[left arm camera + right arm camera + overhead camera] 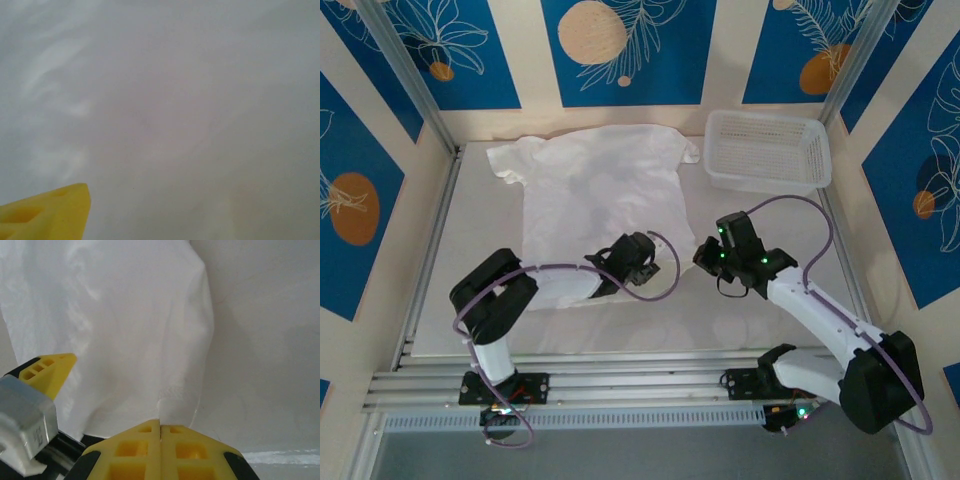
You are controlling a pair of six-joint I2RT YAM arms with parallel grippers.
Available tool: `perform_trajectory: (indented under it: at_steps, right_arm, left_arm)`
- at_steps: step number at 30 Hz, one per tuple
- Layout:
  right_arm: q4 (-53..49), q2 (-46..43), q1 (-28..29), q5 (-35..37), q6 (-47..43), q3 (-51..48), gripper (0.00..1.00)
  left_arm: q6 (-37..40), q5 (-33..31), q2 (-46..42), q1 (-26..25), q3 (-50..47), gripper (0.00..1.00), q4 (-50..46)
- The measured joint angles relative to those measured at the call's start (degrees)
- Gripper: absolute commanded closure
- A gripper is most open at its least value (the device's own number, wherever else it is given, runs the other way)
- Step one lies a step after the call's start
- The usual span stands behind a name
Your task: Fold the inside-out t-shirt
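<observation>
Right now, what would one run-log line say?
t-shirt: spread flat | left gripper: open, over near hem | right gripper: shut on hem corner | fold: not begun

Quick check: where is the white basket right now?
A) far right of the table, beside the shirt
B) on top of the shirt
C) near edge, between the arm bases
A: the top view shows the basket at the far right, next to a sleeve of the t-shirt.

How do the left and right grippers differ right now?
The left gripper is open; the right gripper is shut on the t-shirt hem. The left gripper hovers over cloth inside the hem; the right gripper sits at the shirt's right edge. Both are low at the shirt's near end.
</observation>
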Motion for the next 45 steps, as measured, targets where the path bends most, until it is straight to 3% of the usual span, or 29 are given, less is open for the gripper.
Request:
perform_trajectory:
  at_steps: [5,12,13,14,16,18,19,23,24,27,29,32,33,36,37,40,45]
  right_arm:
    - [-1.46,-1.22,-2.43,0.11,-0.48,0.00,1.00]
    - [-3.26,-2.56,-7.50,0.24,-1.51,-0.20,1.00]
    - [-3.52,-3.04,-8.39,0.26,-1.66,-0.26,1.00]
    - [-3.87,-3.65,-9.49,0.26,-1.88,-0.31,1.00]
    - [-4.15,-4.72,-11.17,0.17,-2.38,-0.52,1.00]
    - [-4.11,-5.16,-12.07,-0.52,-3.30,-0.81,1.00]
    - [-3.96,-5.14,-12.07,-1.11,-3.72,-0.96,0.97]
    - [-3.08,-4.92,-10.78,-2.73,-6.01,-1.03,0.55]
    - [-2.62,-5.11,-10.23,-2.99,-6.78,-0.98,0.49]
    - [0.74,-6.75,-6.93,-4.79,-11.39,-0.94,0.41]
    - [5.38,-7.96,-1.62,-7.21,-16.04,-0.85,0.37]
    - [15.34,-7.32,11.32,-8.81,-24.98,-0.87,0.49]
    - [19.45,-5.81,16.39,-7.89,-28.57,-0.96,0.57]
    - [31.95,2.45,27.08,-2.19,-40.61,-1.09,0.95]
    - [35.76,5.95,28.96,0.24,-44.06,-1.14,1.00]
    - [47.82,19.12,31.67,9.68,-56.41,-1.16,1.00]
    - [67.47,39.21,31.26,23.17,-82.66,1.03,1.00]
  left_arm:
    - [-1.57,-11.76,-1.49,1.31,-1.09,0.25,-6.08]
    - [-9.42,-16.72,-10.60,9.75,-4.24,0.30,-13.68]
    - [-10.25,-16.63,-12.04,11.08,-4.81,0.37,-13.99]
    - [-11.30,-16.33,-13.94,12.46,-5.64,0.54,-14.19]
    - [-12.04,-13.68,-17.22,14.60,-7.26,0.99,-14.21]
    - [-11.37,-6.93,-20.13,15.54,-8.11,1.00,-14.60]
    - [-10.62,-3.39,-21.05,15.47,-8.11,1.00,-14.80]
    - [-10.36,10.21,-25.94,13.55,-8.04,1.00,-14.71]
    - [-10.54,11.89,-27.26,13.25,-7.93,1.00,-14.80]
    - [-11.37,15.58,-29.88,12.96,-6.12,1.00,-16.96]
    - [-11.78,17.70,-30.34,12.96,-3.87,1.00,-18.78]
    - [-13.05,19.93,-30.34,12.96,-0.68,1.00,-20.94]
    - [-13.55,20.35,-30.34,12.96,0.11,1.00,-21.57]
    - [-14.93,20.81,-30.36,12.96,1.42,1.00,-22.69]
    - [-15.19,20.81,-30.36,12.96,1.68,1.00,-23.08]
    - [-16.11,20.81,-30.45,12.96,2.84,1.00,-24.46]
    - [-18.08,20.11,-30.45,13.84,6.97,1.00,-28.24]
